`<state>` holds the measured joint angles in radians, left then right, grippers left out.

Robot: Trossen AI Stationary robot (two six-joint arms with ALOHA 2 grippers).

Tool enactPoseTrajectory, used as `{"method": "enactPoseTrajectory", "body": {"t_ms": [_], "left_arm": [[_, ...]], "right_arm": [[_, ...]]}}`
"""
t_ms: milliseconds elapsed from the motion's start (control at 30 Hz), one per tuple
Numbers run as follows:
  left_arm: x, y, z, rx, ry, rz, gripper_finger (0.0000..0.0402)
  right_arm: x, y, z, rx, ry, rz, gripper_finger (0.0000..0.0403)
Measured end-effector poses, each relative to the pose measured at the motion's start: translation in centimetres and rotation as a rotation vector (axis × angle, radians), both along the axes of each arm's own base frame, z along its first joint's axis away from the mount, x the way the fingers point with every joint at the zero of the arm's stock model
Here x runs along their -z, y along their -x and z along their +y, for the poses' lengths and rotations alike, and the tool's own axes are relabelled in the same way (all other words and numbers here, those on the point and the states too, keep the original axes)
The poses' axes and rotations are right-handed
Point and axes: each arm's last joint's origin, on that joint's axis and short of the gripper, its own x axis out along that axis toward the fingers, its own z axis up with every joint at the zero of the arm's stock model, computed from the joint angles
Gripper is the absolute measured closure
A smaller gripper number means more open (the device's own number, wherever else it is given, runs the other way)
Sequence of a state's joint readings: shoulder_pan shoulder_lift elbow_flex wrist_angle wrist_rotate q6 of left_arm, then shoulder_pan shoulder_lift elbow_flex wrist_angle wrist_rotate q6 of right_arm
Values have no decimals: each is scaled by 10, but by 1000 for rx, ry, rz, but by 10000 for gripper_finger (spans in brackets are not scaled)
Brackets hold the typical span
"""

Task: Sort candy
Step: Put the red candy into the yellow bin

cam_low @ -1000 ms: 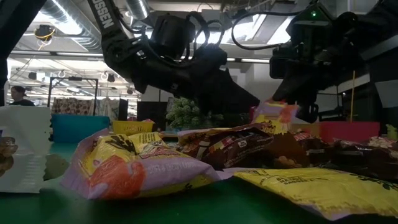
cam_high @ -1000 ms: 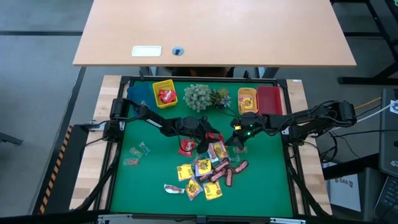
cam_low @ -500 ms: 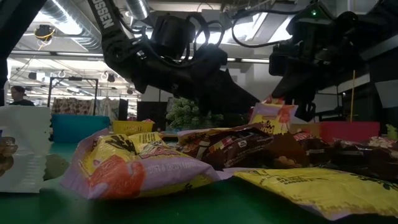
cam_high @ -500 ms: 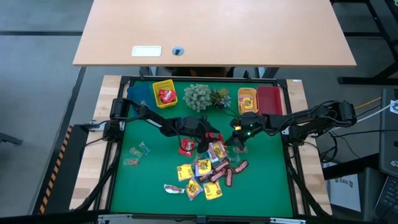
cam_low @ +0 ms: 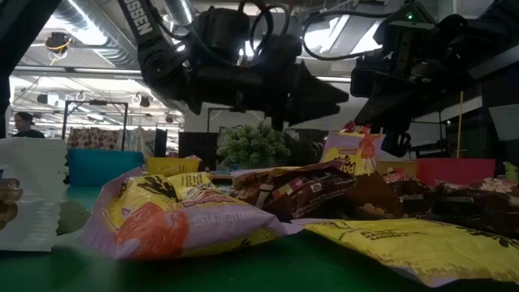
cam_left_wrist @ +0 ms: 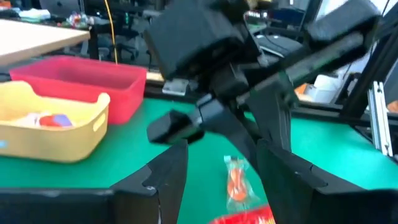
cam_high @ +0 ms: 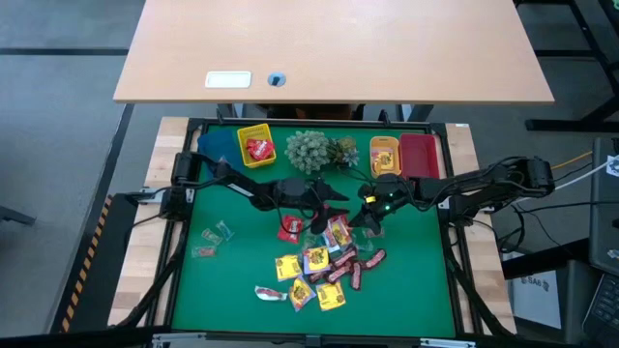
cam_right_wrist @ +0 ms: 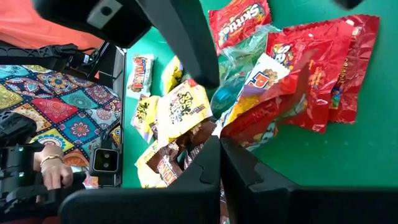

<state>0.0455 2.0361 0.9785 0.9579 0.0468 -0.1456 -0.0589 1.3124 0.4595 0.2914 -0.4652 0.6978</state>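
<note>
candy (cam_right_wrist: 249, 81): red "Skittles" packet (legible) | left gripper (cam_high: 334, 200): fingers partly open | right gripper (cam_high: 366, 224): fingers closed, holding nothing

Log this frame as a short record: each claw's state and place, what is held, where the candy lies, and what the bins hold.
left claw: open, empty, above the pile's far edge
right claw: shut on yellow-pink packet, lifted off the pile
candy pile: mid-table, unsorted
stray sweets: left of the pile
yellow bin: red candy inside
orange bin: one sweet inside
red bin: contents not visible
</note>
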Motion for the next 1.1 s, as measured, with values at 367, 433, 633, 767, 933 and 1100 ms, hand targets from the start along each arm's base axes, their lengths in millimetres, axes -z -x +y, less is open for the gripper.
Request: {"method": "enactPoseTrajectory", "body": {"t_ms": [367,433,633,767,933,1100], "left_arm": [[-12,-9,0,4,-52,-40,223],[-14,-9,-1,6,-52,-44,223],[-15,-8,-2,63,-47,-47,223],[-11,-8,-4,145,-37,-9,223],[-5,-6,-3,221,-18,54,223],[-1,-5,-1,241,-7,99,223]], "right_arm": [[-8,-4,2,-45,-60,-81,403],[-9,-4,2,-59,-67,-89,403],[-9,-3,3,-97,-88,-85,403],[-8,-3,3,-99,-90,-73,403],[-7,-1,4,-117,-94,-58,403],[-6,-1,4,-117,-94,-55,403]]}}
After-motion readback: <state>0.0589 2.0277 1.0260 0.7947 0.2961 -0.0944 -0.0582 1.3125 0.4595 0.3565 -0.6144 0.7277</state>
